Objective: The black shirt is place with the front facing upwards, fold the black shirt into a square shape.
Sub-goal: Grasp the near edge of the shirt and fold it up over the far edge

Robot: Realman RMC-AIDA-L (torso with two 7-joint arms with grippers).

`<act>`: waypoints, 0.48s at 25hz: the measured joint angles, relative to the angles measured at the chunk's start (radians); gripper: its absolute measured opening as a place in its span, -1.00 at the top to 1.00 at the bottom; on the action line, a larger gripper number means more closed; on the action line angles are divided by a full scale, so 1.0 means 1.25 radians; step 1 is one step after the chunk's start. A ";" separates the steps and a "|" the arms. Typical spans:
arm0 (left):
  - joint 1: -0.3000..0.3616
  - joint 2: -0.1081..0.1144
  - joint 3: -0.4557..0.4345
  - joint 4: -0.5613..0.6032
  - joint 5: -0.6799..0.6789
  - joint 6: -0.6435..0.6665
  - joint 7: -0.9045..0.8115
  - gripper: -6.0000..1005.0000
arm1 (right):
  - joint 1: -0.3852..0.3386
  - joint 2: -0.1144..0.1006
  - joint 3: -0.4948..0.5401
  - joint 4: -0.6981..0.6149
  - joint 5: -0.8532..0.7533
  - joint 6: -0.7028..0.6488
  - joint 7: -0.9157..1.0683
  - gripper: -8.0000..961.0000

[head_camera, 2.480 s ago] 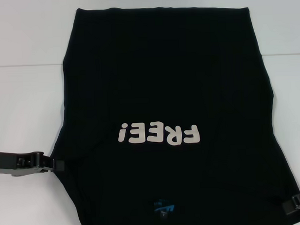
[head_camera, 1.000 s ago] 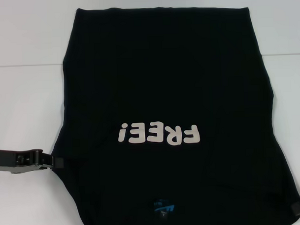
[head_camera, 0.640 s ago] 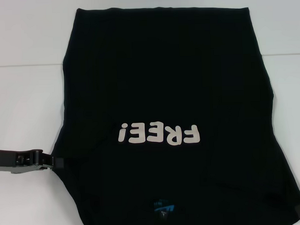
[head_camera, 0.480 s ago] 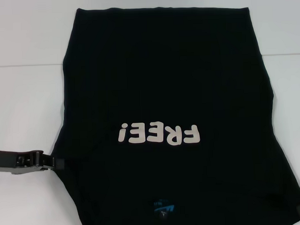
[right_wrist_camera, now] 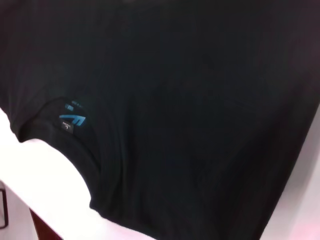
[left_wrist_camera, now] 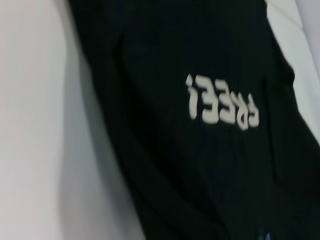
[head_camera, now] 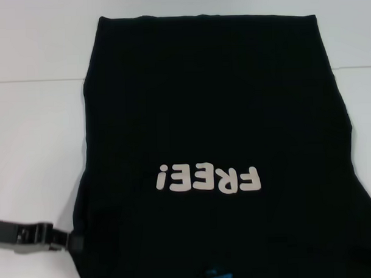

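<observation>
At the near edge of the head view, at about 6 o'clock, the blue neck label (head_camera: 218,277) of the black shirt (head_camera: 215,113) is seen, partly cut off by the frame edge. At about 8 o'clock, the left gripper (head_camera: 72,242) is positioned at the shirt's near left edge, with its tip touching the fabric; its jaws are pinching the cloth, though the tip merges with the black material. The right gripper is not shown in any view. Toward the centre, slightly below it, the off-white "FREE!" lettering (head_camera: 208,179) is printed on the upward-facing front and is read upside down from the head camera. The shirt is laid flat on the white table (head_camera: 33,138), with its hem edge at 12 o'clock, farthest from the robot. In the left wrist view, the lettering (left_wrist_camera: 222,106) and the shirt's side edge against the table (left_wrist_camera: 35,125) are shown. In the right wrist view, the collar and label (right_wrist_camera: 72,120) are shown lying near the table's edge.
</observation>
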 joint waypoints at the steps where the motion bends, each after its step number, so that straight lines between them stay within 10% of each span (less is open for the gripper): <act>1: 0.002 -0.001 0.001 0.000 0.011 0.011 -0.001 0.87 | -0.001 -0.002 0.000 -0.003 -0.002 -0.004 -0.004 0.90; 12: 0.004 -0.010 0.049 -0.033 0.088 0.129 0.017 0.85 | -0.005 -0.023 -0.001 -0.008 -0.046 -0.033 -0.047 0.90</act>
